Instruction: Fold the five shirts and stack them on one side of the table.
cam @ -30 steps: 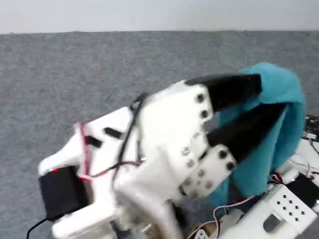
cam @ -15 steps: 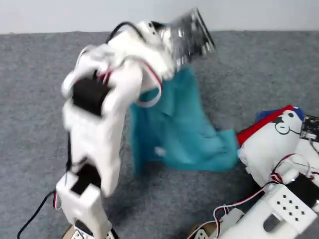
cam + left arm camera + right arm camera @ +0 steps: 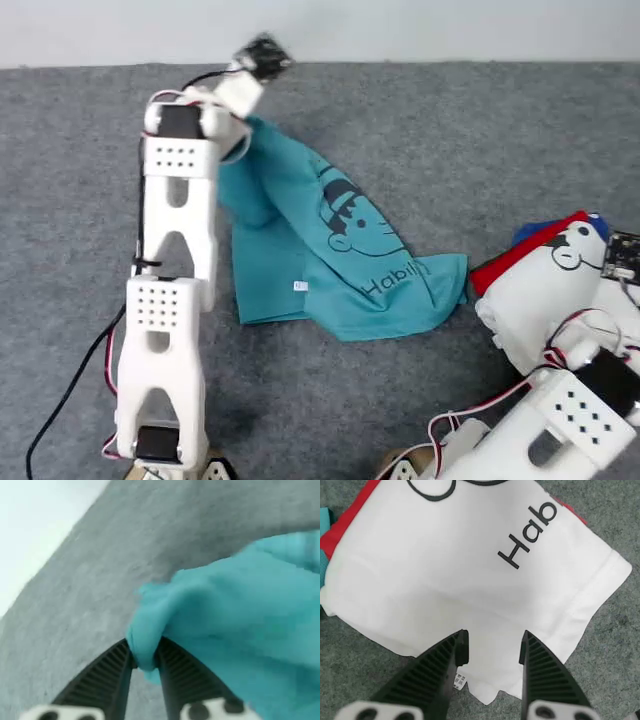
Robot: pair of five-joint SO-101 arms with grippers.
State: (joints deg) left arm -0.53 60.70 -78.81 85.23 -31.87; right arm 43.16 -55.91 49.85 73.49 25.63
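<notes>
The left end effector [image 3: 145, 651] is pinching a bunched corner of the teal fabric shirt with a dark cartoon print [image 3: 330, 250]. It holds that corner up at the far left of the grey felt-covered bench [image 3: 450, 130], while the rest of the shirt lies spread towards the middle. The right end effector [image 3: 492, 641] hangs with its fingers spread just above the hem of the white fabric shirt with black lettering [image 3: 445, 570]. This shirt tops a pile over a red shirt [image 3: 520, 255] and a blue shirt [image 3: 540, 230] at the bench's right side.
</notes>
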